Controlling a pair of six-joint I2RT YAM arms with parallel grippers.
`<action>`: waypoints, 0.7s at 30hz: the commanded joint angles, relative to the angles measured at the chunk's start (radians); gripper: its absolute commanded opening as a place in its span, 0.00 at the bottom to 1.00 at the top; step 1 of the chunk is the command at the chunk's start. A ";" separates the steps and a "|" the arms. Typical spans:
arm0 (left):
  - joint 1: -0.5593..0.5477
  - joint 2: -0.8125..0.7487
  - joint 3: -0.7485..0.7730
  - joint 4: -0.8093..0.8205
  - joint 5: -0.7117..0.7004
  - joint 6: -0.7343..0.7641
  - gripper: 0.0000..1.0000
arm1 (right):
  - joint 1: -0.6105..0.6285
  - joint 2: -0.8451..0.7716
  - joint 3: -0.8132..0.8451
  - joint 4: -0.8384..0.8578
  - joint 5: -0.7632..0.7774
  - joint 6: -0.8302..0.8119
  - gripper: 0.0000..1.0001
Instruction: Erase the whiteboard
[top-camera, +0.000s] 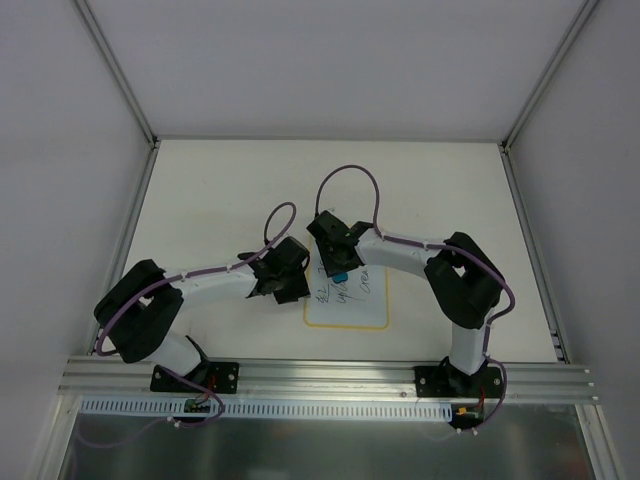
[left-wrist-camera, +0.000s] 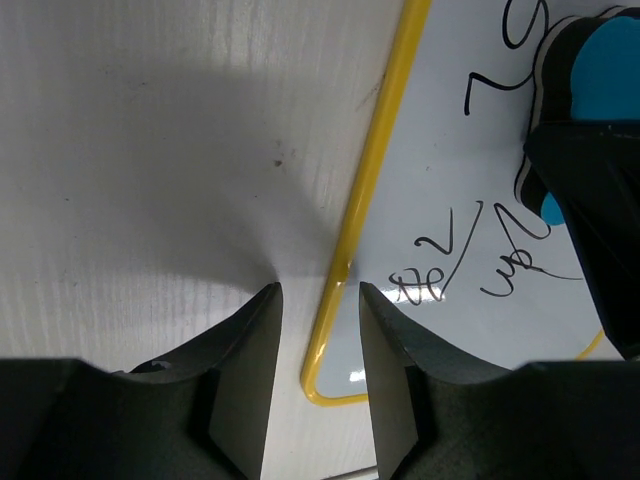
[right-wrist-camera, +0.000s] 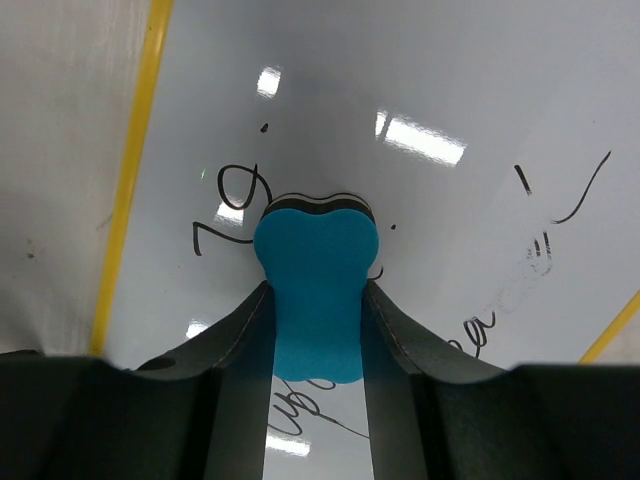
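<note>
The whiteboard (top-camera: 366, 311) lies flat on the table between the two arms, with a yellow rim (left-wrist-camera: 376, 150) and dark handwriting (right-wrist-camera: 229, 212) on it. My right gripper (right-wrist-camera: 316, 284) is shut on a blue eraser (right-wrist-camera: 315, 250), whose dark felt face rests on the board's upper left part beside the writing. The eraser (left-wrist-camera: 612, 58) also shows at the top right of the left wrist view. My left gripper (left-wrist-camera: 318, 290) stands open over the board's left edge near its near-left corner. One fingertip is over the table and the other over the board, with the rim in the gap.
The white tabletop (top-camera: 220, 190) is walled by grey panels at the back and sides. An aluminium rail (top-camera: 330, 377) carries both arm bases along the near edge. Purple cables (top-camera: 350, 172) loop above both wrists.
</note>
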 joint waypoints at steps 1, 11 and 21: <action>-0.022 0.023 -0.022 -0.040 -0.046 -0.024 0.38 | 0.004 0.026 0.005 0.009 0.026 0.039 0.09; -0.070 -0.062 -0.027 -0.040 -0.098 0.024 0.20 | -0.044 -0.009 -0.017 0.009 0.008 0.039 0.09; -0.151 -0.094 -0.047 -0.026 -0.144 0.019 0.00 | -0.050 -0.012 -0.009 0.009 -0.026 0.027 0.09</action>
